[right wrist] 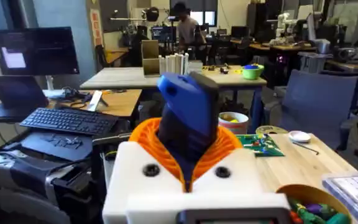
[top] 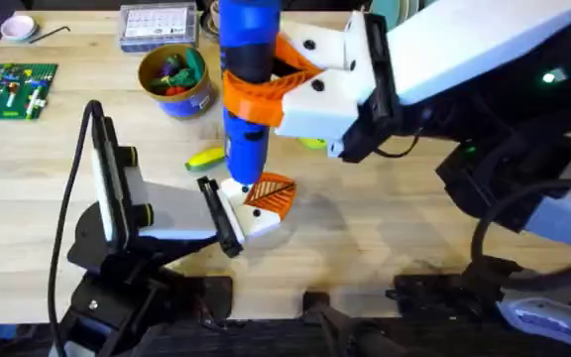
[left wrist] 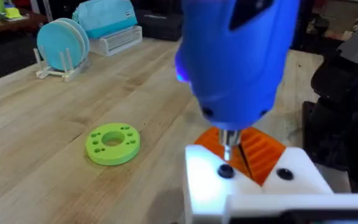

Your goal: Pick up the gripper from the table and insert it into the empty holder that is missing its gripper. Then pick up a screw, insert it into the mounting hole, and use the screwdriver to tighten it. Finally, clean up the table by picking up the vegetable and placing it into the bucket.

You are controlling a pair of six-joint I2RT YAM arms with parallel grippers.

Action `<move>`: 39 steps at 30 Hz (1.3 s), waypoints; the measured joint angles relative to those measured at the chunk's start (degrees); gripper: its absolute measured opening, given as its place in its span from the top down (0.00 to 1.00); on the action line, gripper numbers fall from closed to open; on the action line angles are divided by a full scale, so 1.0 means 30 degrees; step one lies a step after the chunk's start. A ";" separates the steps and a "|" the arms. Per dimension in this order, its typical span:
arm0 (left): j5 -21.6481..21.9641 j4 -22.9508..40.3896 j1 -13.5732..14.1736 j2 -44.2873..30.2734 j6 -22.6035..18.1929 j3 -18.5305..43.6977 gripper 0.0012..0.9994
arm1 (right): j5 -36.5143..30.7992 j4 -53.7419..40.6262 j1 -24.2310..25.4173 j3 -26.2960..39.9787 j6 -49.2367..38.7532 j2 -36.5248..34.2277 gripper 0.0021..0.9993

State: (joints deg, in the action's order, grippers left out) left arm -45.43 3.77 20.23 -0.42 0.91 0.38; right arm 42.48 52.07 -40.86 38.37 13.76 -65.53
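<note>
While upright: one screwdriver (top: 247,59); lying on the table: one vegetable (top: 205,157).

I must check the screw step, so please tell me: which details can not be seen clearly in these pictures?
- Screw seating: in the left wrist view the bit meets a dark hole, but the screw head is too small to tell.
- Vegetable: overhead, the screwdriver covers its one end.
- Left tool: overhead, its tips show beside the screwdriver; grip unclear.
- Bucket: contents too small to name.

Robotics lab | desks (right wrist: 135,78), keyboard (right wrist: 67,120), monitor (right wrist: 36,53) (office chairs (right wrist: 316,102) too)
</note>
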 joint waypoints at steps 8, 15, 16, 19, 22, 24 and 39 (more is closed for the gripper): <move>0.0000 0.0000 0.0000 -0.0003 0.0000 0.0000 1.00 | 0.0007 0.0022 -0.0007 0.0000 0.0000 -0.0076 0.98; 0.0000 0.0000 0.0000 0.0004 0.0000 0.0000 1.00 | 0.0036 0.0022 -0.0277 0.0000 0.0000 -0.0076 0.98; 0.0000 0.0000 0.0000 -0.0004 0.0000 0.0000 1.00 | 0.0053 0.0022 -0.0291 0.0000 -0.0007 -0.0076 0.98; 0.0000 0.0000 0.0000 0.0004 0.0000 0.0000 1.00 | 0.0080 0.0022 -0.0291 0.0000 -0.0007 -0.0076 0.98; 0.0000 0.0000 0.0000 0.0003 0.0000 0.0000 1.00 | 0.0080 0.0022 -0.0291 0.0000 -0.0030 -0.0076 0.98; 0.0000 0.0000 0.0000 -0.0001 0.0000 0.0000 1.00 | 0.0073 0.0022 -0.0291 0.0000 -0.0100 -0.0076 0.98; -0.0007 0.0007 0.0000 -0.0001 0.0000 0.0000 1.00 | -0.0073 -0.0073 -0.0291 0.0000 -0.0243 -0.0542 0.98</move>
State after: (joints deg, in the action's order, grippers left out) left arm -45.45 3.79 20.23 -0.42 0.91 0.38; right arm 42.26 51.86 -41.74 38.37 13.03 -67.16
